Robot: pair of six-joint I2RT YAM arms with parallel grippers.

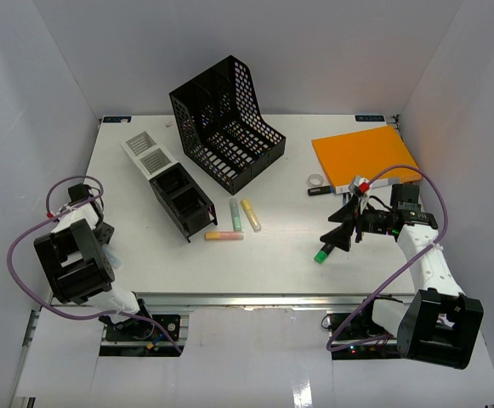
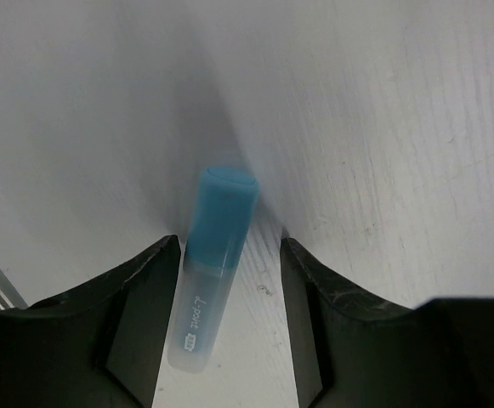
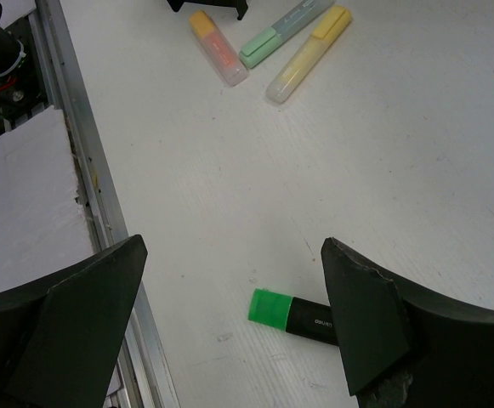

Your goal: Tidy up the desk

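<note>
The desk point(image 1: 272, 255) is a wide white tabletop. At its left front corner my left gripper point(image 1: 110, 255) points down over a blue-capped highlighter point(image 2: 217, 255). In the left wrist view that gripper point(image 2: 229, 245) straddles the pen. The pen's barrel lies against the left finger point(image 2: 149, 306), and a gap remains before the right finger point(image 2: 315, 314). My right gripper point(image 1: 342, 231) hovers wide open at the front right. A black highlighter with a green cap point(image 3: 293, 313) lies on the desk under the right gripper point(image 3: 234, 246), partly behind its right finger point(image 3: 366, 314).
A black mesh file rack point(image 1: 229, 119) stands at the back, and a long black-and-white compartment tray point(image 1: 170, 183) lies to its left. Orange, green and yellow highlighters point(image 1: 238, 217) lie mid-desk. An orange notebook point(image 1: 366, 157), a tape roll point(image 1: 315, 179) and a small black item point(image 1: 319, 191) sit back right.
</note>
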